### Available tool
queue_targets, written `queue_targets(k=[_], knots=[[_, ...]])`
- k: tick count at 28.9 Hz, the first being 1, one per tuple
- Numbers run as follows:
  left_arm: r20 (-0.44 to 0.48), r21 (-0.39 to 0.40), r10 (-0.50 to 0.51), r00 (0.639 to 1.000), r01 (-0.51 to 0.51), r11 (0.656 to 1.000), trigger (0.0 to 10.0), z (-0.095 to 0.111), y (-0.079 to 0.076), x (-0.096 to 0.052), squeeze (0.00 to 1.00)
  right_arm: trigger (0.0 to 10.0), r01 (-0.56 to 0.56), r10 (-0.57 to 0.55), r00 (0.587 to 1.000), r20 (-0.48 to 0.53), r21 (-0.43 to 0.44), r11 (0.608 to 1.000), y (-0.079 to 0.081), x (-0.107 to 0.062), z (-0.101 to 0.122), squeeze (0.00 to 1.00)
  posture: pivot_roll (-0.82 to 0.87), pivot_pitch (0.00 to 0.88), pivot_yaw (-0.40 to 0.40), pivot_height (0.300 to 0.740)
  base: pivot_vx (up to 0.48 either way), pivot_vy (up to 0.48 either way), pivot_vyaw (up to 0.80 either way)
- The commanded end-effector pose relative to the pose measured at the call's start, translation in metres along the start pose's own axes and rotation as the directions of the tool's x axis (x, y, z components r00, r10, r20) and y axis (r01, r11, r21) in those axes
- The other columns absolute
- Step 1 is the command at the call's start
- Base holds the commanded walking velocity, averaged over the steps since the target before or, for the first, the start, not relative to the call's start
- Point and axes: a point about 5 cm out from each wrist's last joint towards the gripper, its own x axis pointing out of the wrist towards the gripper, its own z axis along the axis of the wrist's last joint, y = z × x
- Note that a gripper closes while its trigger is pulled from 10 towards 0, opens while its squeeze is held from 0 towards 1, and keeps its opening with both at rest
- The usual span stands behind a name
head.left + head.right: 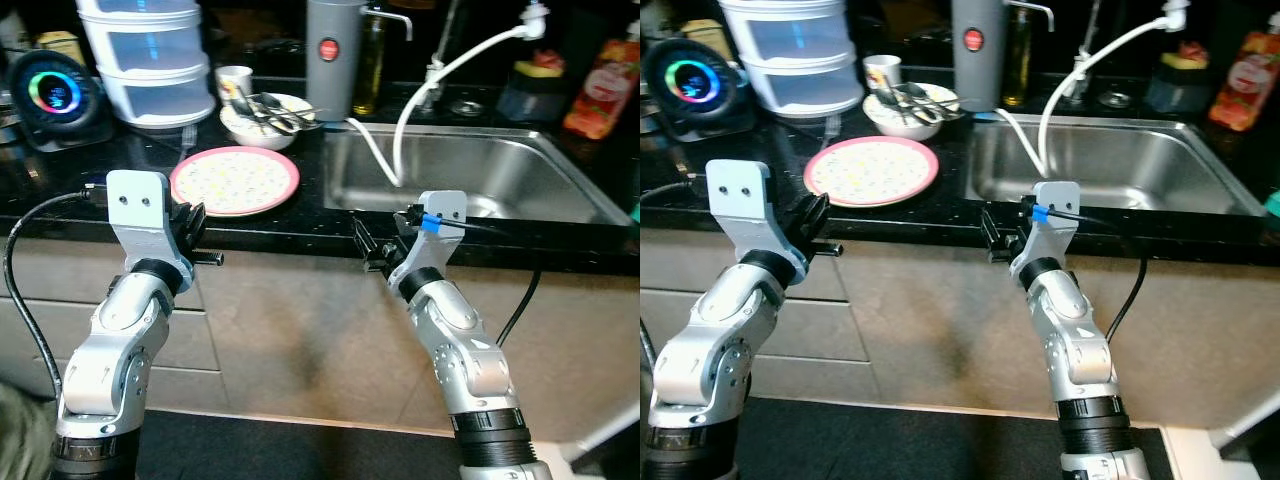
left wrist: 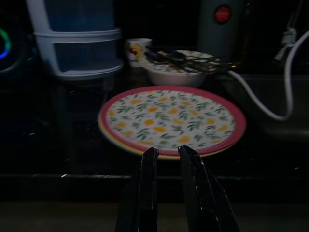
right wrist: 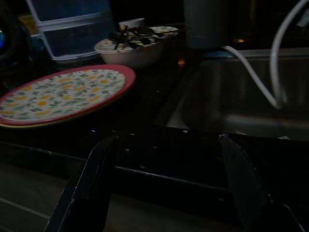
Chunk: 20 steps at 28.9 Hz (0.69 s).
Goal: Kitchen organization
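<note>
Our left gripper (image 2: 166, 154): at counter edge before floral plate (image 1: 235, 180), fingers nearly together, holding nothing. Our right gripper (image 3: 166, 159): at counter edge before sink (image 1: 470, 175), fingers spread wide, empty. Plate flat on black counter (image 1: 300, 225); bowl of cutlery (image 1: 266, 117) just behind it.

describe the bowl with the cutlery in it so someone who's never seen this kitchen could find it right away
Start at the steel sink set in the black counter; left of it stands a grey canister with a red button. The white bowl sits left of that, behind the flowered plate, and is piled with metal utensils.
</note>
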Motion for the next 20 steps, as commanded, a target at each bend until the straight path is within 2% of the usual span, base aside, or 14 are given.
queue_targets(k=[1, 9, 12, 17, 20], knots=[[-0.015, 0.021, 0.005, 1.000, -0.004, 1.000, 10.0, -0.0013, 0.0014, -0.0017, 0.00, 10.0, 0.025, -0.025, 1.000, -0.003, 0.045, 0.999, -0.0030, -0.0019, -0.0009, 0.00, 0.01, 0.122, -0.025, 0.740, 0.000, 0.000, 0.00], [-0.020, 0.025, 0.003, 1.000, -0.002, 1.000, 10.0, -0.0007, 0.0021, -0.0011, 0.00, 10.0, 0.027, -0.027, 1.000, -0.006, 0.051, 0.998, -0.0020, -0.0022, -0.0013, 0.00, 0.01, 0.125, -0.021, 0.740, 0.000, 0.000, 0.00], [-0.019, 0.024, 0.003, 1.000, -0.003, 1.000, 10.0, -0.0003, 0.0021, -0.0009, 0.00, 10.0, 0.029, -0.028, 1.000, -0.010, 0.073, 0.997, -0.0021, -0.0019, -0.0016, 0.00, 0.02, 0.125, -0.022, 0.740, 0.000, 0.000, -0.74], [-0.017, 0.021, 0.008, 1.000, -0.008, 1.000, 10.0, 0.0004, 0.0027, -0.0015, 0.00, 10.0, 0.025, -0.024, 1.000, -0.014, 0.062, 0.998, -0.0024, -0.0010, -0.0014, 0.00, 0.01, 0.125, -0.023, 0.740, 0.000, 0.000, -0.80], [-0.015, 0.024, 0.013, 1.000, -0.012, 1.000, 10.0, 0.0006, 0.0035, -0.0017, 0.00, 10.0, 0.018, -0.018, 1.000, -0.006, 0.053, 0.998, -0.0014, -0.0011, -0.0009, 0.00, 0.01, 0.126, -0.023, 0.740, 0.000, 0.000, 0.00]])
